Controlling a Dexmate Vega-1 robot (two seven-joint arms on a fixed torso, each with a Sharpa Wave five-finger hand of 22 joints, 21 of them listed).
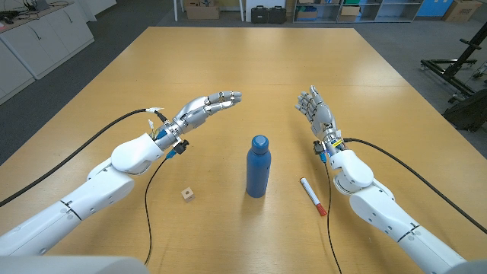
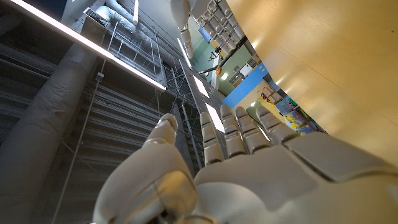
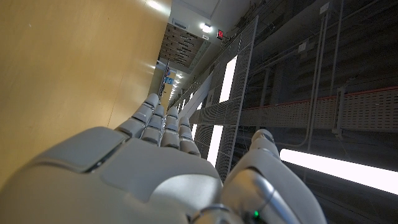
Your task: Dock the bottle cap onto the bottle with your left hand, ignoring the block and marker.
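Wooden table (image 1: 251, 68), grey-floored workshop

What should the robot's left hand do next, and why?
Probably nothing more than draw back: the blue bottle stands upright with its cap already on top, and the left hand hovers beside it, fingers stretched out and holding nothing.

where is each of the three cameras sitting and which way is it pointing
Head view: on the robot's head, looking down at the table with bottle, block and marker; both arms show.
Left wrist view: along the back of the left hand, toward ceiling and shelving.
Right wrist view: along the back of the right hand, toward ceiling lights.
Shared: both wrist views catch the tabletop, and each hand also shows from the head.
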